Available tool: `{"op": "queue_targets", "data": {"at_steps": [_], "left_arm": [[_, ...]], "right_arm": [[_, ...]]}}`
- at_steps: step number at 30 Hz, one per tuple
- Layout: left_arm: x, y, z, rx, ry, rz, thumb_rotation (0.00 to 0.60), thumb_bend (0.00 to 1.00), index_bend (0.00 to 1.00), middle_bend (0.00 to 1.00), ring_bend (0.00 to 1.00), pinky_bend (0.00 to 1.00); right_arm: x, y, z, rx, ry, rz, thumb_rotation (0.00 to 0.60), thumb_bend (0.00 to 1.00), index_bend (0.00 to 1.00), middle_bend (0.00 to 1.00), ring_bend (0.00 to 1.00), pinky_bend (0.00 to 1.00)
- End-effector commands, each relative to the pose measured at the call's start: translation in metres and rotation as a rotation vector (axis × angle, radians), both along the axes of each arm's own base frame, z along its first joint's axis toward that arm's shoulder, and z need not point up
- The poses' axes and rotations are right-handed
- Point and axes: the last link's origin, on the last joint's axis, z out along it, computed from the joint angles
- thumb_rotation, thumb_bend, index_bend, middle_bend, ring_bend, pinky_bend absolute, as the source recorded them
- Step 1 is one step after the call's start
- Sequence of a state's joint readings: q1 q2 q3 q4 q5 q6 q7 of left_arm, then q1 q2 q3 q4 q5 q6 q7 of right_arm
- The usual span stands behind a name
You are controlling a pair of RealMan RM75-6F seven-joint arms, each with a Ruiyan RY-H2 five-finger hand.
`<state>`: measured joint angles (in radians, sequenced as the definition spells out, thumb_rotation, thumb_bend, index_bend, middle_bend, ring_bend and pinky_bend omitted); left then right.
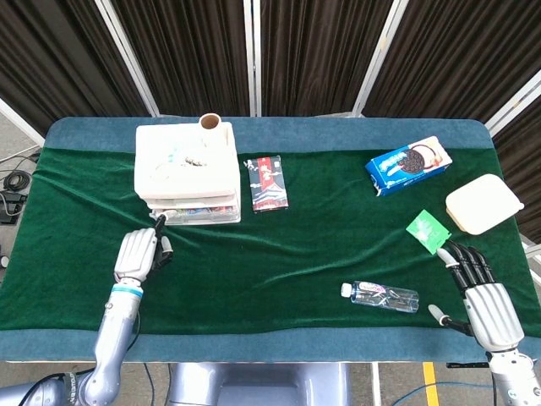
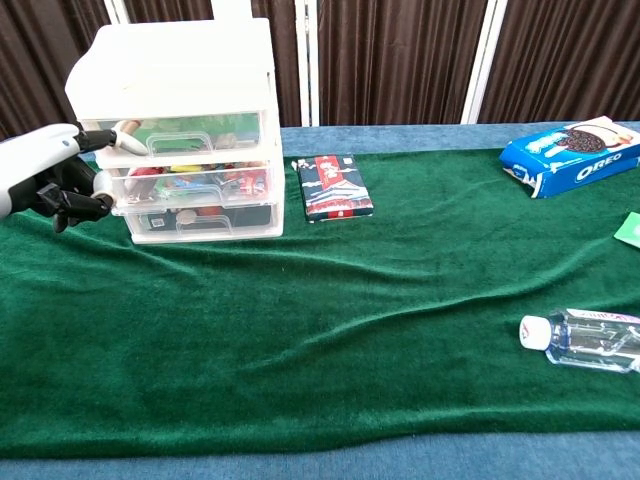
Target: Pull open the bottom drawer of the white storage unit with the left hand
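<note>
The white storage unit (image 1: 188,173) stands at the table's back left with three clear drawers of small items. Its bottom drawer (image 2: 200,222) sits flush with the other two, with no hand on its handle. My left hand (image 1: 139,254) hovers low over the green cloth, in front of and left of the unit. In the chest view the left hand (image 2: 55,178) has its fingers curled in on nothing, with one pale fingertip stretched toward the unit's left edge. My right hand (image 1: 486,303) hovers at the table's front right, fingers spread, empty.
A dark packet (image 1: 268,183) lies right of the unit, and a cardboard tube (image 1: 210,123) stands behind it. Farther right are a blue cookie box (image 1: 408,165), a water bottle (image 1: 385,296) on its side, a green sachet (image 1: 428,230) and a white lidded box (image 1: 483,203).
</note>
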<state>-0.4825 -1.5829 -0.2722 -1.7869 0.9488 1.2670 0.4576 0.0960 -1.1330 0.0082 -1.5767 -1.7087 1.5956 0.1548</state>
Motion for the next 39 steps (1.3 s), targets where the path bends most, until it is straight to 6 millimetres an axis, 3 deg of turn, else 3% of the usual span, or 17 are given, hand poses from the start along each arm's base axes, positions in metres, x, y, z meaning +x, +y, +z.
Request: {"op": "queue_targets", "data": {"at_steps": [1, 22, 39], "left_arm": [[0.007, 0.007, -0.003, -0.023, 0.010, 0.037, 0.600, 1.00, 0.16, 0.83, 0.73, 0.69], [0.005, 0.018, -0.013, -0.090, 0.002, 0.093, 0.600, 1.00, 0.17, 0.83, 0.73, 0.69], [0.009, 0.013, -0.010, -0.110, -0.040, 0.072, 0.600, 1.00, 0.28, 0.83, 0.73, 0.69]], "right_arm": [[0.000, 0.000, 0.000, -0.001, 0.000, 0.000, 0.600, 0.08, 0.00, 0.00, 0.00, 0.00], [0.000, 0.000, 0.001, -0.001, -0.001, 0.001, 0.600, 0.08, 0.00, 0.00, 0.00, 0.00], [0.000, 0.000, 0.000, -0.002, 0.000, 0.002, 0.600, 0.08, 0.00, 0.00, 0.00, 0.00]]}}
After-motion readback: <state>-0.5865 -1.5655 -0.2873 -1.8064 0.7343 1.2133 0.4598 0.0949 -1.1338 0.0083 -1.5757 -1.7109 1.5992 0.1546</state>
